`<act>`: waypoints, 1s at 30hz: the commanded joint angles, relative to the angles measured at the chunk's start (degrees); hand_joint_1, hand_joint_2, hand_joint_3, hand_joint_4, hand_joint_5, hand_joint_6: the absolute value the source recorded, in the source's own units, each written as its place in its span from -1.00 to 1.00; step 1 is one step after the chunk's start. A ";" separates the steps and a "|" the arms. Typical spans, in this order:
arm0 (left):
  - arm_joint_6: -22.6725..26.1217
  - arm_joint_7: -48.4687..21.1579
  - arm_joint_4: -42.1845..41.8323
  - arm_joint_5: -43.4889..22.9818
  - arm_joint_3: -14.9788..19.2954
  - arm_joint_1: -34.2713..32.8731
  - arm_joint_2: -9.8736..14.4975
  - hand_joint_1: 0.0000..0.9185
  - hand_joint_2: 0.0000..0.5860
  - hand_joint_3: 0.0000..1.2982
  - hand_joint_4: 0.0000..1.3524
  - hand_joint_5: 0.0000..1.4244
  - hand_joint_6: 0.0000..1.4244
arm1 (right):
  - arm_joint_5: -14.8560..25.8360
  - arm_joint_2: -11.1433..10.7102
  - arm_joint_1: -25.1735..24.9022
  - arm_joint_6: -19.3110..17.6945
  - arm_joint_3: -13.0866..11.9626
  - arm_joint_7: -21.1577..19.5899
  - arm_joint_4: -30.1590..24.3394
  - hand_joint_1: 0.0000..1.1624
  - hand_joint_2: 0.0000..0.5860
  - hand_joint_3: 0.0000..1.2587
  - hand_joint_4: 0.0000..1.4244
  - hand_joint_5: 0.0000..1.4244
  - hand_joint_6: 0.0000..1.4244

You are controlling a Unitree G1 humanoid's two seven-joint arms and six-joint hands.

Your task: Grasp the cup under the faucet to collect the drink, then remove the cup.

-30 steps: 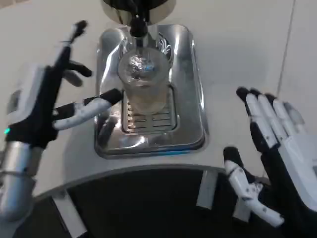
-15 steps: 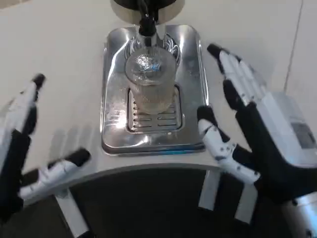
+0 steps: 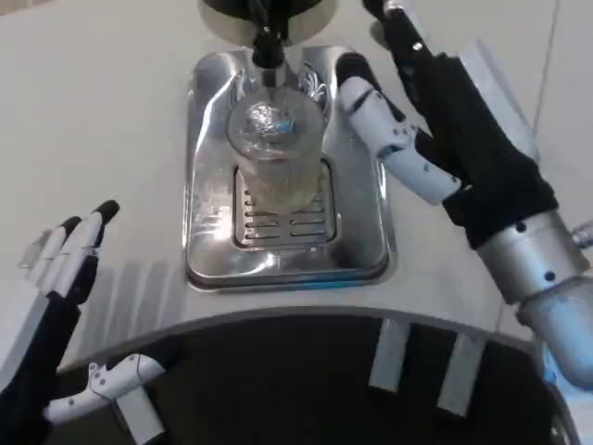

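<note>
In the head view, the clear ribbed cup stands upright on the slotted grate of the shiny metal drip tray, directly beneath the dark faucet. The right hand hovers just beside the cup with fingers spread, holding nothing. The left hand sits well apart at the table's near edge, fingers apart and empty. No readable writing shows.

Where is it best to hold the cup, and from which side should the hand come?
Grip the cup around its ribbed side wall, probably at mid-height. Come from its right, where the right hand is open beside it. The faucet blocks the top, and the cup stands upright.
</note>
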 commanded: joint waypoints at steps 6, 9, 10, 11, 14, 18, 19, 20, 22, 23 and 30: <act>-0.56 0.64 0.50 0.50 1.04 0.72 -0.02 -1.00 -0.78 -1.00 -1.00 -1.00 -1.00 | 9.22 1.00 -5.87 -3.17 2.13 2.81 4.20 -0.38 1.00 -1.00 -1.00 -1.00 -1.00; -0.69 0.77 1.15 0.23 1.27 0.68 -0.13 -1.00 -0.78 -1.00 -1.00 -1.00 -1.00 | 9.95 1.22 -5.10 -2.87 3.52 3.00 1.98 -0.37 1.00 -1.00 -1.00 -1.00 -1.00; -0.82 0.83 1.36 0.19 1.35 0.66 -0.16 -1.00 -0.78 -1.00 -1.00 -1.00 -1.00 | 9.99 1.29 -4.69 -2.67 3.98 2.97 0.99 -0.37 1.00 -1.00 -1.00 -1.00 -1.00; -0.93 0.86 1.50 0.18 1.42 0.65 -0.19 -1.00 -0.78 -1.00 -1.00 -1.00 -1.00 | 9.81 1.37 -4.02 -2.41 4.69 2.94 -0.45 -0.37 1.00 -1.00 -1.00 -1.00 -1.00; -0.98 0.93 1.72 0.22 1.40 0.56 -0.36 -1.00 -0.78 -1.00 -1.00 -1.00 -1.00 | 9.43 1.82 -2.27 -1.33 6.31 2.59 -3.18 -0.37 1.00 -1.00 -1.00 -1.00 -1.00; -0.71 1.00 1.63 0.43 1.21 0.51 -0.80 -1.00 -0.77 -1.00 -1.00 -1.00 -1.00 | 8.61 2.84 -1.70 -0.29 7.53 1.27 -3.33 -0.38 1.00 -1.00 -1.00 -1.00 -1.00; -0.68 1.01 1.63 0.49 1.22 0.51 -0.84 -1.00 -0.77 -1.00 -1.00 -1.00 -1.00 | 8.54 3.10 -1.71 -0.24 7.75 0.99 -3.16 -0.38 0.99 -1.00 -1.00 -1.00 -1.00; -0.66 0.98 1.63 0.45 1.24 0.53 -0.88 -1.00 -0.76 -1.00 -1.00 -1.00 -1.00 | 8.42 3.29 -1.74 -0.29 7.95 0.71 -2.94 -0.38 0.99 -1.00 -1.00 -1.00 -1.00; -0.65 0.98 1.60 0.38 1.33 0.60 -0.96 -1.00 -0.76 -1.00 -1.00 -1.00 -1.00 | 8.00 3.52 -1.69 -0.49 8.25 0.14 -2.72 -0.39 0.97 -1.00 -1.00 -1.00 -1.00; -0.65 1.02 1.58 0.41 1.38 0.66 -0.98 -1.00 -0.76 -1.00 -1.00 -1.00 -1.00 | 7.65 3.58 -1.60 -0.62 8.38 -0.19 -2.71 -0.39 0.97 -1.00 -1.00 -1.00 -1.00; -0.78 1.11 1.81 0.08 1.80 0.99 -0.95 -1.00 -0.76 -1.00 -1.00 -1.00 -1.00 | 8.00 4.90 -0.98 0.15 8.49 -1.03 -1.83 -0.40 0.96 -1.00 -1.00 -1.00 -1.00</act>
